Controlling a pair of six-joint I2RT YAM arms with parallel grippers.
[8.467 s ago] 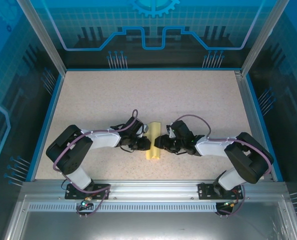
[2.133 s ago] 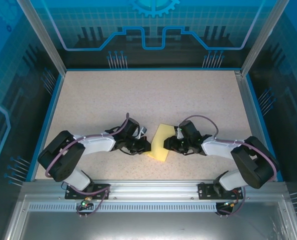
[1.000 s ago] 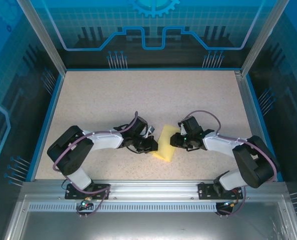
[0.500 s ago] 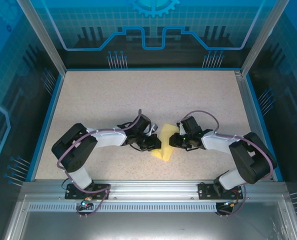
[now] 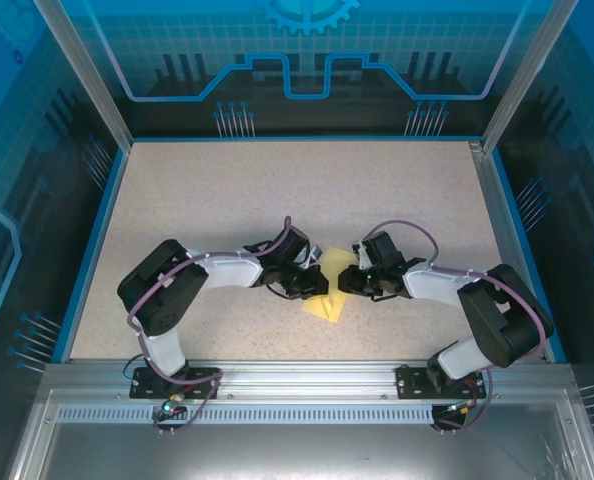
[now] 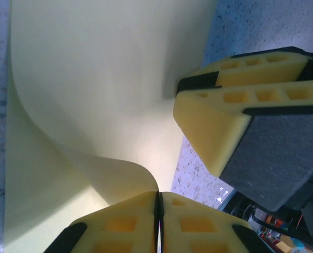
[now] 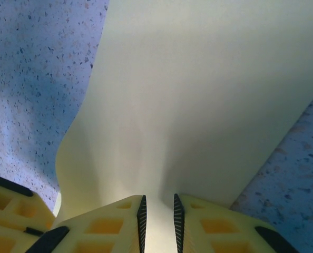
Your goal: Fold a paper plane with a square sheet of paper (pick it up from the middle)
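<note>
Left gripper [image 6: 157, 210] is clamped nearly shut on one edge of the sheet of paper [image 6: 104, 79], and the paper curls up in a bulge right above its fingers. Right gripper [image 7: 157, 219] is nearly shut with only a thin slot left, and the sheet's opposite edge runs into that slot, but it is not pinching yet. The sheet sits bowed between the two grippers at the front middle of the table [image 5: 227, 200], its near corner pointing toward the arm bases.
</note>
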